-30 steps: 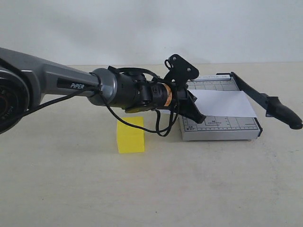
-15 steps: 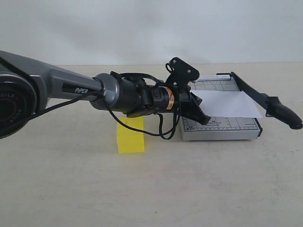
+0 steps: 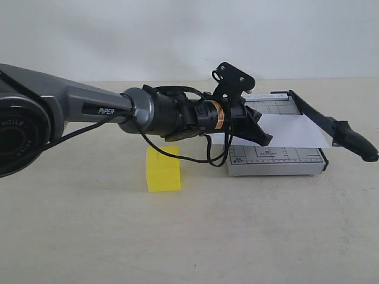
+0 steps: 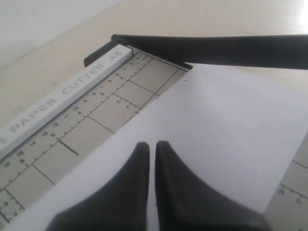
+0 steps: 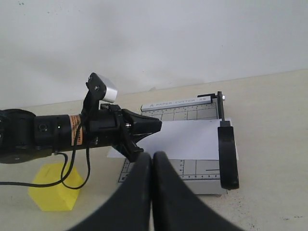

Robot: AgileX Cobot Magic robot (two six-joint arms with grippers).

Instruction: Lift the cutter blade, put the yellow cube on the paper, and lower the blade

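Yellow cube (image 3: 163, 173), bright, matte, plain-faced

The cutter base (image 3: 278, 157) has a grey, matt, printed surface with a white, plastic-looking rail (image 4: 57, 101). The paper (image 4: 221, 130) is a smooth, matt white sheet, and the cutter blade (image 3: 354, 142) is black with a slight sheen on its handle. The yellow cube (image 3: 163, 173) has plain matt faces, the bench (image 3: 237, 236) is pale, matt and faintly speckled, the left arm (image 3: 89, 102) has a grey satin metallic casing, and the fingers (image 4: 120, 192) of the left hand (image 4: 152, 144) look like smooth black plastic.
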